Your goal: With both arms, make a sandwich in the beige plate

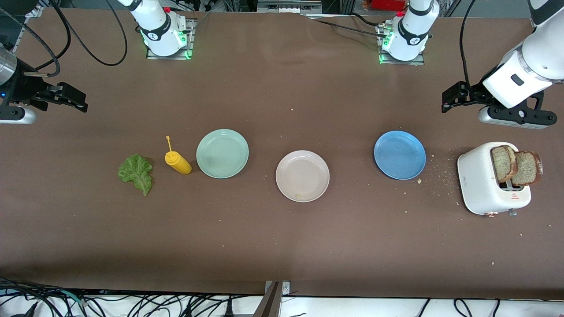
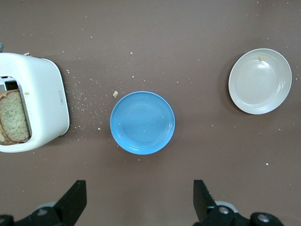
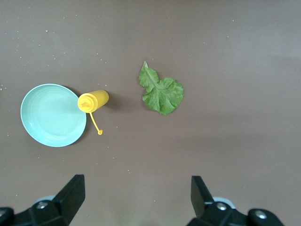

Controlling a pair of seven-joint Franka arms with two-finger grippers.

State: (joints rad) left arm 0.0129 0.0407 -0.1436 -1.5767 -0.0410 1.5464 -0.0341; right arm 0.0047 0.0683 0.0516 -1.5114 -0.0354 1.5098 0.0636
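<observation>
**Brown table laid out, both arms waiting**

The brown tabletop carries scattered crumbs near the white toaster, where two bread slices stand in the slots. The beige plate sits bare mid-table; from it the blue plate lies at two o'clock, the mint-green plate at ten. A yellow squeeze bottle and lettuce leaf lie toward the right arm's end. The left gripper and right gripper hang with fingers spread, holding nothing. Cables trail along the table's edge.

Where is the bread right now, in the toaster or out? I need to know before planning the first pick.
In: both bread slices stand in the slots of the white toaster, sticking up above its top.
</observation>
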